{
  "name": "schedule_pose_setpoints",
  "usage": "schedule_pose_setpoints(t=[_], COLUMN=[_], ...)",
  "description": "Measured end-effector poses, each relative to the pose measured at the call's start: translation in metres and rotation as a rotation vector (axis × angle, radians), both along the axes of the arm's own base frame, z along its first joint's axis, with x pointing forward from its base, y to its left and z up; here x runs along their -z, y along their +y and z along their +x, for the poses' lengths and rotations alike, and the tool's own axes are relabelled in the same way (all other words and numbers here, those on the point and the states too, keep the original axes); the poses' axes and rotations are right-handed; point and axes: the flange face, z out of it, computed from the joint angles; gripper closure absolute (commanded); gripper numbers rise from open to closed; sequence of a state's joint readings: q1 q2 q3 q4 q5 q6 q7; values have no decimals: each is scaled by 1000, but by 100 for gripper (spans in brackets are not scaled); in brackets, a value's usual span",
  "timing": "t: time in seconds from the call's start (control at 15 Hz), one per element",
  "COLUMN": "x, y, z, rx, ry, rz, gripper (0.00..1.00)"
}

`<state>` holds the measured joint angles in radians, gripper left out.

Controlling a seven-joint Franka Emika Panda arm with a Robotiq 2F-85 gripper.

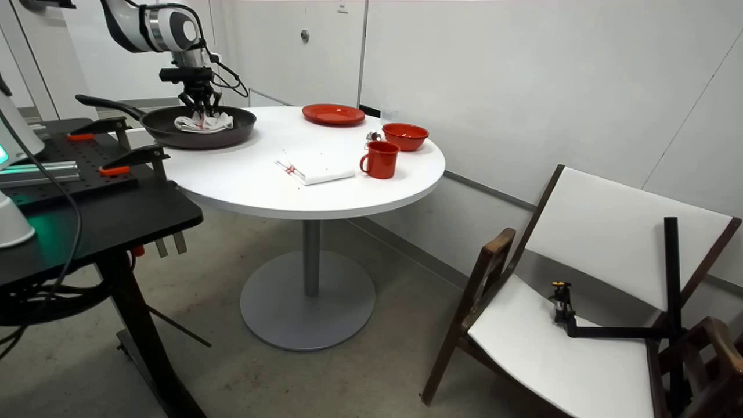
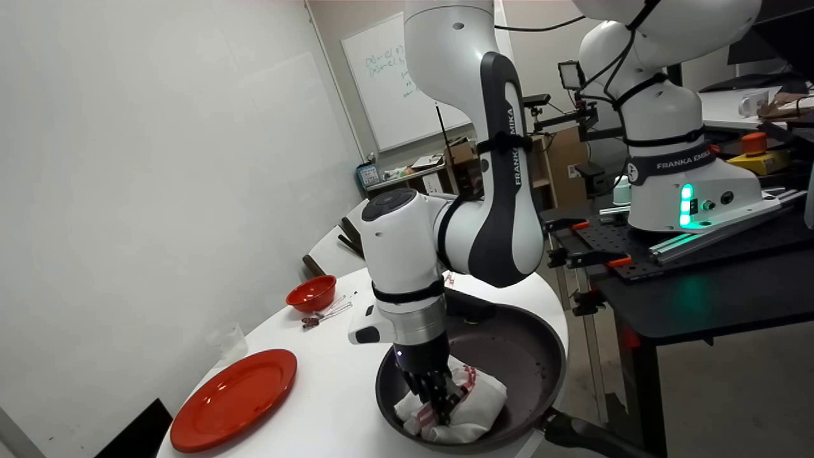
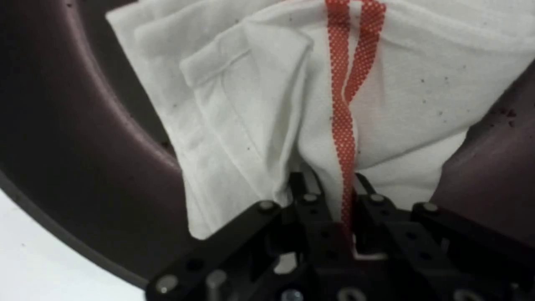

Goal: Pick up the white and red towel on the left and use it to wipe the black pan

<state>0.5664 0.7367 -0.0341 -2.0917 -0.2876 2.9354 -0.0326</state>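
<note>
Arm (image 2: 463, 222) stretches out over the round white bench (image 1: 249, 180): forearm slants down, wrist bends, last section points down into the black pan (image 2: 521, 356). Gripper (image 3: 335, 186) near vertical, low inside the pan, jaws drawn close together with a fold of the white and red towel (image 3: 234, 104) pinched between them; one red stripe runs straight into the grip. Towel lies bunched on the pan's floor, partly hidden by the gripper in both exterior views.

Towel: woven cloth, creased and layered, hemmed edges, red stripes with a dotted weave, scattered dark specks. Pan: round, shallow, sloped wall, dull dark surface with a purplish sheen inside, small specks there too; long handle sticks out past the bench edge.

Also on the bench: red plate (image 1: 334, 114), round, flat, glossy, wide rim; red bowl (image 1: 405, 137), deeper, flared sides; red mug (image 1: 382, 161), straight-sided, loop handle, near the bowl; flat white cloth (image 1: 327, 172), neatly folded, red marking at one end, other end just beside the mug. Bench top smooth, dotted with specks.
</note>
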Motion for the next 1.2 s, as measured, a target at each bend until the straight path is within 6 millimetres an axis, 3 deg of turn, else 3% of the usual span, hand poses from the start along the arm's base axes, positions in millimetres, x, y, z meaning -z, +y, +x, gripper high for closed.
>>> schedule_pose_setpoints(t=[0.2,0.53,1.2], x=[0,1,4], y=[-16,-77,-151], z=[10,30,14], rx=[39,169,347], ry=[3,-16,-71], rz=[12,87,156], gripper=[95,95,95])
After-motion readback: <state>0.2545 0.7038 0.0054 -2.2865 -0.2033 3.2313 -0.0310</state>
